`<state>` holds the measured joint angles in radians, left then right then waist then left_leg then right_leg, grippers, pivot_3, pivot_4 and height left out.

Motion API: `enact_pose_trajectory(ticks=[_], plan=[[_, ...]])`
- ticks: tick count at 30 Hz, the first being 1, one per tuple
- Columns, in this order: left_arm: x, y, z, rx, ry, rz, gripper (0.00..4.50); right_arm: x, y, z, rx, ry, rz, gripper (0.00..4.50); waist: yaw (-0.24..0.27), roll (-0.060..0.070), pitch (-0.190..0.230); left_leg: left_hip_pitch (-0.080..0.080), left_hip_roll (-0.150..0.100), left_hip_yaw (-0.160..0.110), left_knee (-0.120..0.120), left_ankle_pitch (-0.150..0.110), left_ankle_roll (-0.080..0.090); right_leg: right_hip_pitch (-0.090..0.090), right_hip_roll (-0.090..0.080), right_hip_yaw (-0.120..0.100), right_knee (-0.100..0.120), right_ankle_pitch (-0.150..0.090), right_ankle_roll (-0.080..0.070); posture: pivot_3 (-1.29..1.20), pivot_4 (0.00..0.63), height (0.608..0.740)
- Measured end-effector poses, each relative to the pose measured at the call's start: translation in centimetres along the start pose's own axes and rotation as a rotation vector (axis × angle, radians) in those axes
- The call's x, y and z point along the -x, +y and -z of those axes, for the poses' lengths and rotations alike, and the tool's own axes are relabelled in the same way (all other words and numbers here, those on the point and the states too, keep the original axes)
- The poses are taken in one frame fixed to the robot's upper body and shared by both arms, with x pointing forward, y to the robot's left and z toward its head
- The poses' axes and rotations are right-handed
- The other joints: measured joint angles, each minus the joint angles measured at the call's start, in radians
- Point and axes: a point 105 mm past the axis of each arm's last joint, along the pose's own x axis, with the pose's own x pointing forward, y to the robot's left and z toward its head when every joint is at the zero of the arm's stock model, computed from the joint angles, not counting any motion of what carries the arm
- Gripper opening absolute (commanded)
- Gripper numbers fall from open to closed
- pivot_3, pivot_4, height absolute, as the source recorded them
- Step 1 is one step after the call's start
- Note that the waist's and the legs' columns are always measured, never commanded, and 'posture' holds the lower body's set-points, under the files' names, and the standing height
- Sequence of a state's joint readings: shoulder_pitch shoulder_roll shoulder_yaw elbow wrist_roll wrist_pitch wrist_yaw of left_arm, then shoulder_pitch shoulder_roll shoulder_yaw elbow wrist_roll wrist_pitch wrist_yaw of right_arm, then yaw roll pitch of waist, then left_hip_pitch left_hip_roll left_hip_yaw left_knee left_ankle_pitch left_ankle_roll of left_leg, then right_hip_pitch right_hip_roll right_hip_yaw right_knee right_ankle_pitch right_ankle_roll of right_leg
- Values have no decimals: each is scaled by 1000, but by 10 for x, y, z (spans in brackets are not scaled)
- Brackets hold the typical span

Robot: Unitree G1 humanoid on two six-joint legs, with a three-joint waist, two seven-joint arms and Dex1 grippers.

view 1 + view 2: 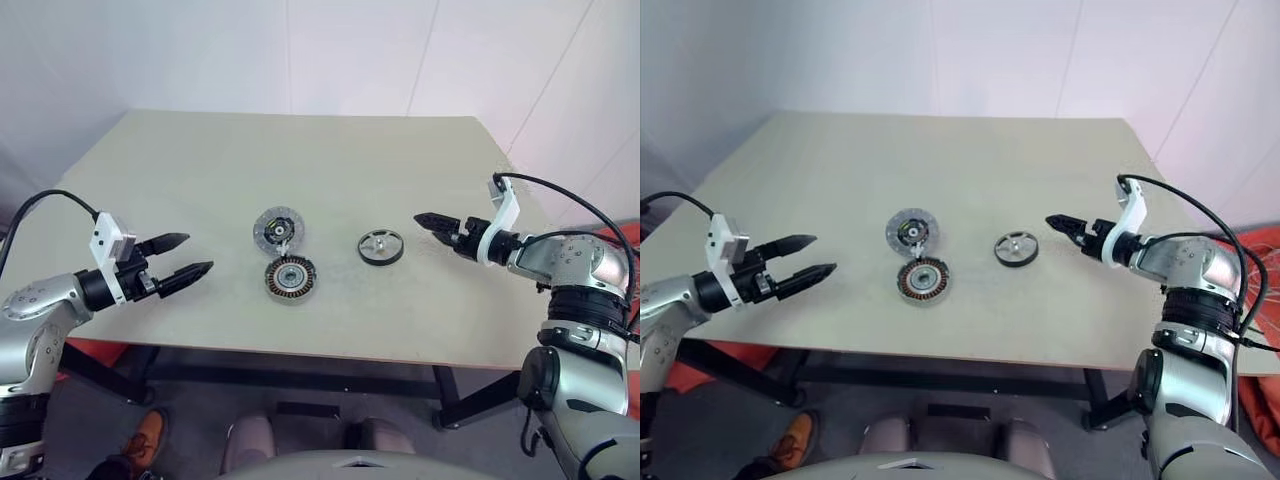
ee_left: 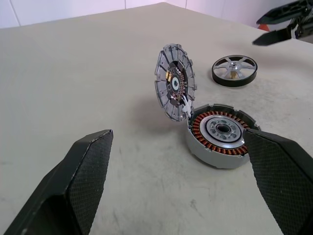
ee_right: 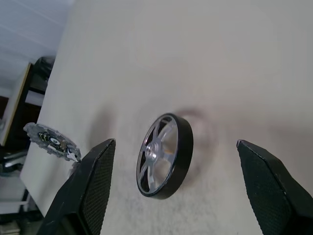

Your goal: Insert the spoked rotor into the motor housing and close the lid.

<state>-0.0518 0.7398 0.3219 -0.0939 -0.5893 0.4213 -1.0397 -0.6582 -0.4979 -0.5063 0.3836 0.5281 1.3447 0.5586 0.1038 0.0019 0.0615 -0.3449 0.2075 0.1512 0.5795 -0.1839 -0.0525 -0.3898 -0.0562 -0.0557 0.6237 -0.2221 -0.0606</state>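
Currently black-rimmed, silver-spoked rotor (image 1: 381, 247) lies flat on tan table (image 1: 300, 150), apart from copper-wound round housing (image 1: 291, 279) at its 8 o'clock, grey lid (image 1: 277, 229) hinged up. My R gripper (image 1: 432, 221), fingers spread, empty, sits nearest, at rotor's 2 o'clock; L gripper (image 1: 190, 255) spread too, empty.

Head pair looks down over the table (image 1: 200, 150); wrist cameras sit close.

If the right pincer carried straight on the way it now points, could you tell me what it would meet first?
Most likely the spoked rotor, lying flat on the table straight ahead of the open right pincer; depth is uncertain.
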Motion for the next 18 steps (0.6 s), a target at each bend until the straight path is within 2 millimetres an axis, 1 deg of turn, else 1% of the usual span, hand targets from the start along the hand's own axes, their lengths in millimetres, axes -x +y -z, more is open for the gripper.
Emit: enact_pose_trajectory(ticks=[3, 5, 7, 9, 12, 13, 15, 16, 18], plan=[[0, -2, 4, 14, 0, 2, 4500, -3, -1, 13, -88, 46, -7, 4469, 1, 0, 0, 0, 0, 0, 0, 0, 0, 0, 0, 0, 0, 0, 0, 0, 0, 740], [-2, -4, 7, 21, 1, 5, 4500, -9, -1, 24, -143, 84, -16, 4469, 1, 0, 0, 0, 0, 0, 0, 0, 0, 0, 0, 0, 0, 0, 0, 0, 0, 740], [-3, -5, 5, 15, -2, 9, 4500, -17, 2, 35, -173, 120, -25, 4469, 1, 0, 0, 0, 0, 0, 0, 0, 0, 0, 0, 0, 0, -1, 1, 0, 0, 740], [-4, -7, 4, 4, -6, 12, 4500, -21, 3, 40, -183, 138, -26, 4469, 2, 0, 0, 0, 0, 0, 0, 0, 0, 0, 0, 0, 0, -1, 2, 0, 0, 740], [-4, -7, 3, 2, -6, 12, 4500, -28, 5, 45, -194, 143, -24, 3906, 3, 0, 0, 0, 0, 0, 0, 0, -1, 0, 0, 0, 0, -1, 2, 0, 0, 740], [-4, -7, 3, 1, -5, 14, 4500, -31, 5, 48, -204, 146, -23, 3488, 3, 0, 0, 0, 0, 0, 0, 0, -1, 0, 0, 0, 0, -1, 2, 0, 0, 740], [-4, -8, 3, -3, -6, 15, 4500, -35, 3, 50, -234, 140, -21, 2798, 3, 0, 0, 0, 0, 0, 0, 0, -1, 0, 0, 0, 0, -1, 2, 0, 0, 740], [-5, -8, 2, -5, -7, 17, 4500, -35, 3, 49, -245, 136, -23, 2514, 3, 1, 0, 0, 0, 0, 0, 0, -1, 0, 0, 0, 0, -1, 2, 0, 0, 740], [-5, -8, 2, -7, -7, 16, 4500, -36, 6, 44, -259, 119, -32, 1756, 3, 1, 0, 0, 0, 0, 0, 0, -1, 0, 0, 0, 0, -1, 2, 0, 0, 740]])
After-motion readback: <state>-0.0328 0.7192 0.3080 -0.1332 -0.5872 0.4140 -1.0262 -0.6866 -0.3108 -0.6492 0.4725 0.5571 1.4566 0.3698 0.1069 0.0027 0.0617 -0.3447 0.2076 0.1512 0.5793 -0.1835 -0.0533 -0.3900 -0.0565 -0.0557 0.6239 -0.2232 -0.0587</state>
